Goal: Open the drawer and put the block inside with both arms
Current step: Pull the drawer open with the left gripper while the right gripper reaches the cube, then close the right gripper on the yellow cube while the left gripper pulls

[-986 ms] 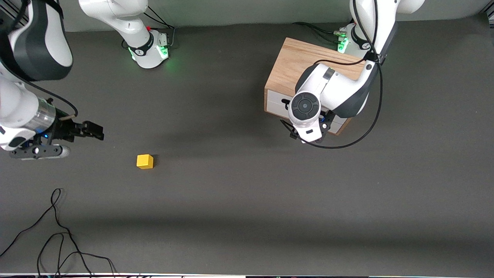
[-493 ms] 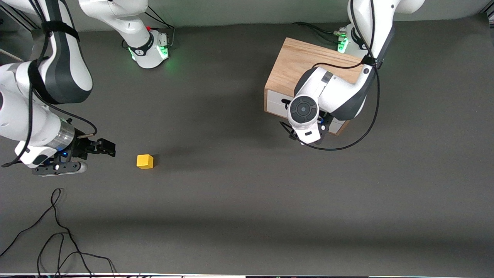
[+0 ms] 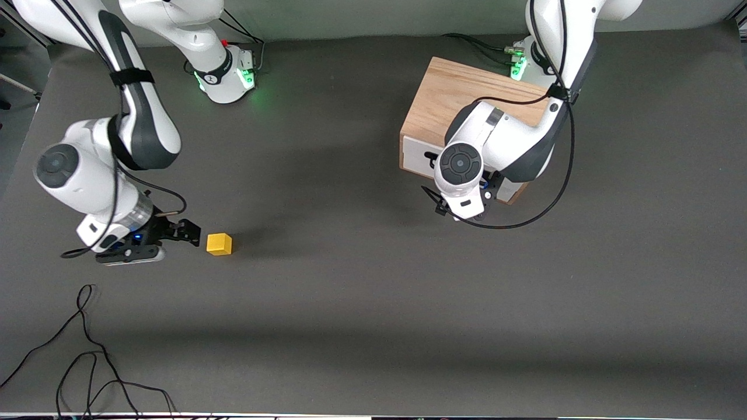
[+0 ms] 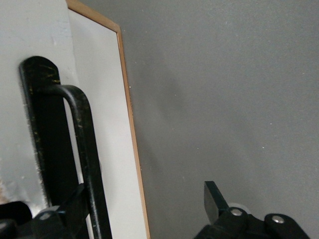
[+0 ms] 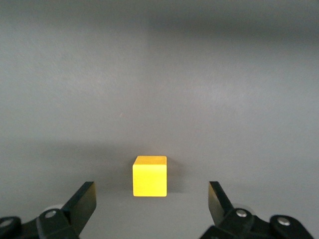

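The yellow block [image 3: 219, 244] lies on the grey table toward the right arm's end. My right gripper [image 3: 188, 229] is open, still well above the table and short of the block. In the right wrist view the block [image 5: 149, 176] sits ahead of the gripper [image 5: 150, 201], centred between the fingertips and untouched. The oak cabinet [image 3: 461, 93] stands toward the left arm's end, with its white drawer front [image 3: 415, 153] flush. The left arm's wrist [image 3: 461, 164] hides its gripper there. In the left wrist view the left gripper [image 4: 144, 206] is open at the drawer front [image 4: 102, 114], with the black handle [image 4: 84, 144] next to one finger [image 4: 75, 206].
Loose black cables [image 3: 87, 350] lie on the table near the front camera at the right arm's end. The left arm's cable [image 3: 525, 217] loops down just in front of the cabinet. The green-lit bases [image 3: 233, 73] stand at the table's back edge.
The right arm has swung in and brought its open gripper down and toward the block, and is still moving down. The left arm has hardly moved at the drawer front.
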Controlling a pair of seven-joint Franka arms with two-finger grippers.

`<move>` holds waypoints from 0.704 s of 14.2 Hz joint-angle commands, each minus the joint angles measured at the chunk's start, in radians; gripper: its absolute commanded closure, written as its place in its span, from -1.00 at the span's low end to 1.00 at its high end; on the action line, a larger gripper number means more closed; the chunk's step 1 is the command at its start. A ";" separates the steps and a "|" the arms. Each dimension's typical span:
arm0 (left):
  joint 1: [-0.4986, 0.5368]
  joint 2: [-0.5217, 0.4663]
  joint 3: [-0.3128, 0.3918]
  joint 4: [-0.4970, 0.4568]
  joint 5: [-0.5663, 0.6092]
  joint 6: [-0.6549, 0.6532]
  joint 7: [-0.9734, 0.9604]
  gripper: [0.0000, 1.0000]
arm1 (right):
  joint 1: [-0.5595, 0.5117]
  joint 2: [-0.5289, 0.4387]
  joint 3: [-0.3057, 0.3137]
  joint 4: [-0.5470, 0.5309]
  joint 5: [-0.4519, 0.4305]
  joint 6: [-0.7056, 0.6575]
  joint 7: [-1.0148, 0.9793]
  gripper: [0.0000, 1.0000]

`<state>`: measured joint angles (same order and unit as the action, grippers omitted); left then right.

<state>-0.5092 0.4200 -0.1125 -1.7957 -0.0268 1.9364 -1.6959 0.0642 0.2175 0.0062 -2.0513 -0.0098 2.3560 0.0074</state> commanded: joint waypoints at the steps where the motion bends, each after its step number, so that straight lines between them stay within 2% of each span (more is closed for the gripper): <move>1: -0.008 0.057 0.008 0.091 0.014 0.007 -0.001 -1.00 | 0.005 0.019 -0.003 -0.021 0.017 0.019 -0.012 -1.00; 4: -0.006 0.130 0.010 0.186 0.034 0.007 0.002 -1.00 | 0.006 0.054 -0.003 -0.036 0.046 0.031 -0.012 -1.00; 10: -0.005 0.186 0.014 0.286 0.041 0.009 0.013 -1.00 | 0.022 0.160 -0.003 -0.046 0.063 0.094 -0.014 -1.00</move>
<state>-0.5080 0.5434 -0.1053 -1.6029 -0.0029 1.9178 -1.6925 0.0754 0.3473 0.0073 -2.0935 0.0312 2.4171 0.0074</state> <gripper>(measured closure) 0.000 0.000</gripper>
